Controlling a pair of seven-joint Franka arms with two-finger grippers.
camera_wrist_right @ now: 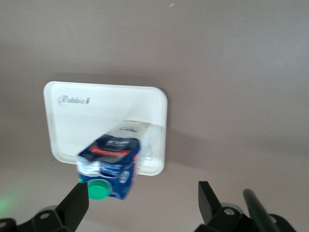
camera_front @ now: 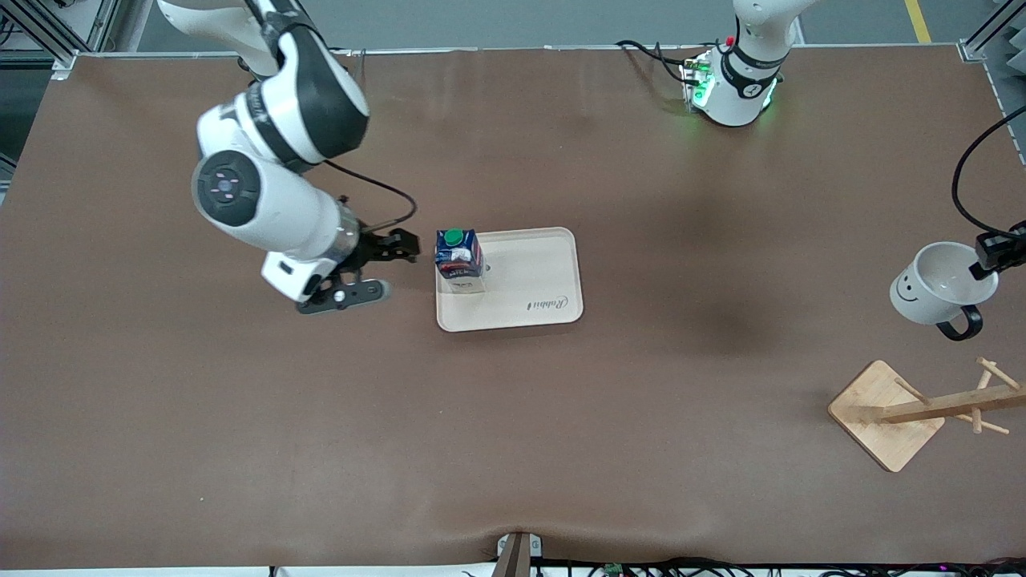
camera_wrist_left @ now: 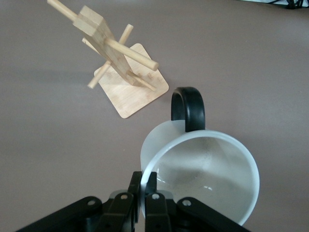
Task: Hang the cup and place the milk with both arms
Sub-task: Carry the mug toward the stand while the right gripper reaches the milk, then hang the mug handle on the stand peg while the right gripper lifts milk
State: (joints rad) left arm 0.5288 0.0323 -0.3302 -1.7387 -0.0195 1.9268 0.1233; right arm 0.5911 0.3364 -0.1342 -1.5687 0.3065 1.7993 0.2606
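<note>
The milk carton (camera_front: 458, 260) stands upright on the white tray (camera_front: 537, 280), at the tray's edge toward the right arm's end. My right gripper (camera_front: 389, 268) is open and empty beside the carton, apart from it. In the right wrist view the carton (camera_wrist_right: 110, 166) shows past the open gripper (camera_wrist_right: 143, 198). My left gripper (camera_front: 994, 255) is shut on the rim of the white smiley cup (camera_front: 934, 284) and holds it up in the air, tilted, beside the wooden rack (camera_front: 906, 409). In the left wrist view the fingers (camera_wrist_left: 150, 186) pinch the cup (camera_wrist_left: 207, 179), its black handle (camera_wrist_left: 188, 108) pointing toward the rack (camera_wrist_left: 116, 53).
The rack has a square wooden base (camera_front: 878, 413) and several pegs, near the left arm's end of the brown table. The tray (camera_wrist_right: 106, 121) holds only the carton.
</note>
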